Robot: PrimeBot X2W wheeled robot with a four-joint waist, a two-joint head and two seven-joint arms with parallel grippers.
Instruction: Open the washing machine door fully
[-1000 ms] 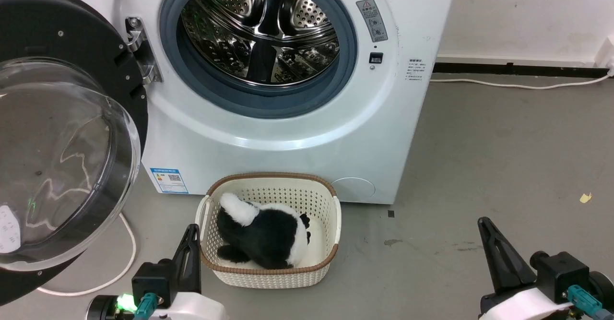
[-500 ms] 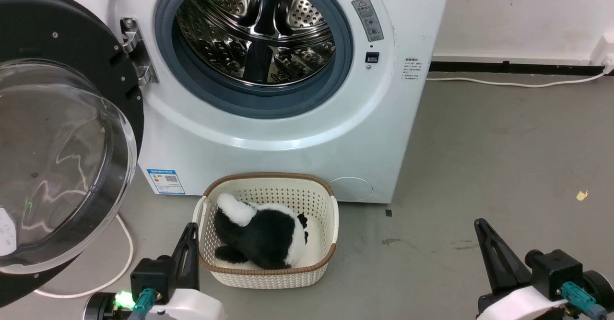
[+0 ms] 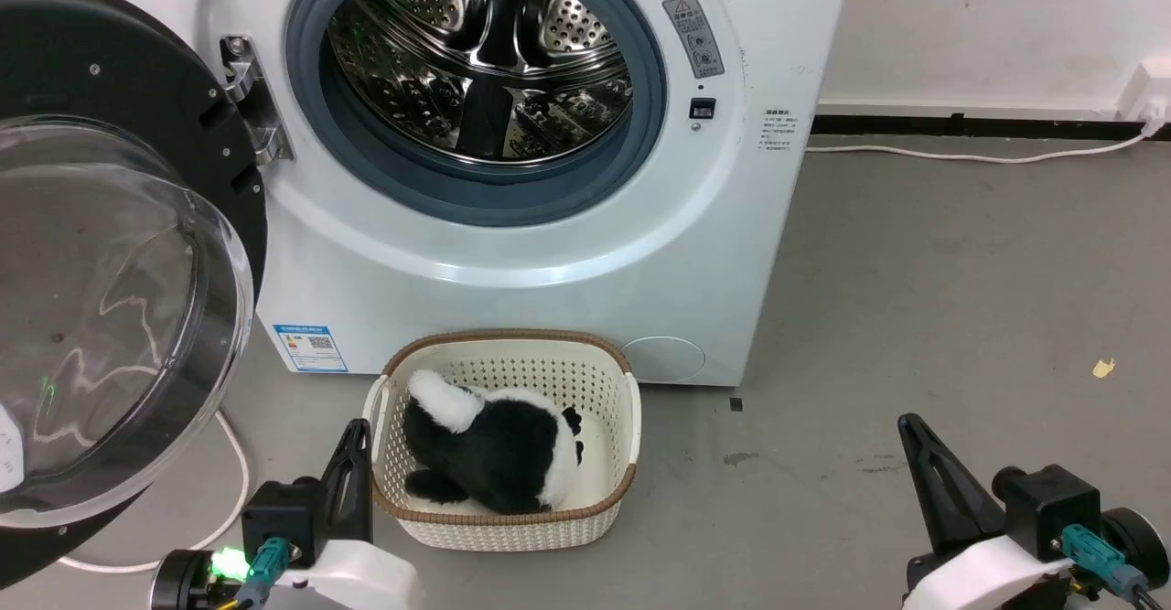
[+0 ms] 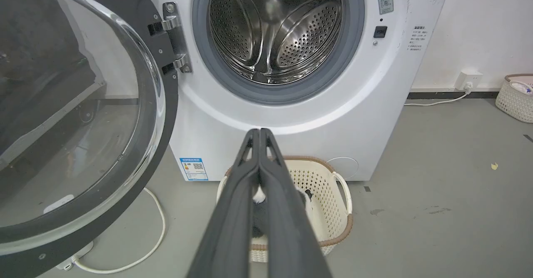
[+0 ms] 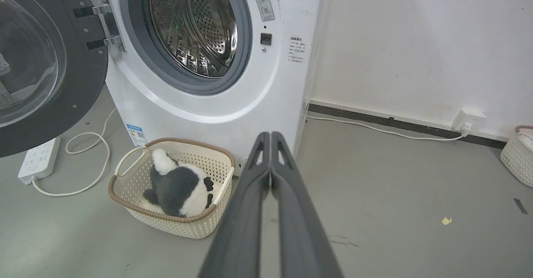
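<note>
The white washing machine [image 3: 512,253] fills the upper head view, its steel drum [image 3: 480,57] bare behind a grey gasket. Its glossy black washing machine door [image 3: 137,89] hangs swung out to the left on a metal hinge [image 3: 252,98], the clear glass bowl [image 3: 101,317] bulging toward me. The washing machine door [image 4: 160,115] and washing machine door [image 5: 83,82] also show at the left of each wrist view. My left gripper [image 3: 355,436] is low at the bottom left, shut and holding nothing, just right of the door's lower edge. My right gripper [image 3: 910,432] is at the bottom right, shut and holding nothing.
A cream plastic basket [image 3: 622,409] with a black-and-white plush toy [image 3: 494,454] stands on the grey floor before the washer. A white cable [image 3: 229,491] and a power strip [image 5: 39,157] lie under the door. Another basket [image 5: 518,153] sits by the right wall.
The whole head view has shifted slightly left and up, so the camera moved. The door, basket and both shut grippers keep their places relative to one another.
</note>
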